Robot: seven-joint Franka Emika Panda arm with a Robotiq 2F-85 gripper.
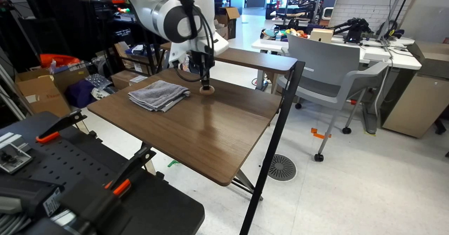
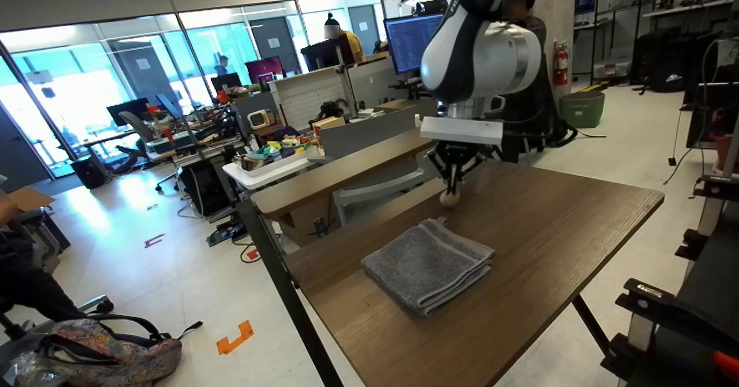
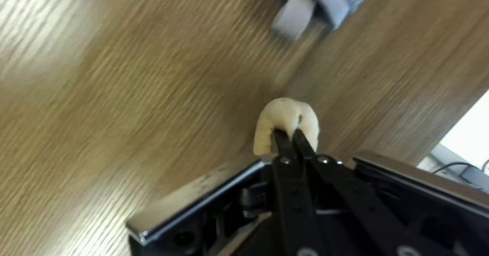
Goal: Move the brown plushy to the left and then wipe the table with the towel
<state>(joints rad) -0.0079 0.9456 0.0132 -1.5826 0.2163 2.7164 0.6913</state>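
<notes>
The brown plushy (image 3: 284, 110) is gripped by the jaws, which stand almost together with a narrow fold of its soft body pinched between them. It is right at or just over the wood-grain surface (image 1: 182, 133); whether the two touch I cannot tell. Near it but apart from it lies the gray towel (image 2: 427, 265), folded into a rough square, and the wrist view shows its pale tab (image 3: 294, 15) at the corner nearest the plushy. Over all this hangs the white arm (image 1: 182, 22). Along one side of the surface runs a raised wooden shelf (image 1: 252, 58), with a gray chair (image 1: 322, 63) behind it
</notes>
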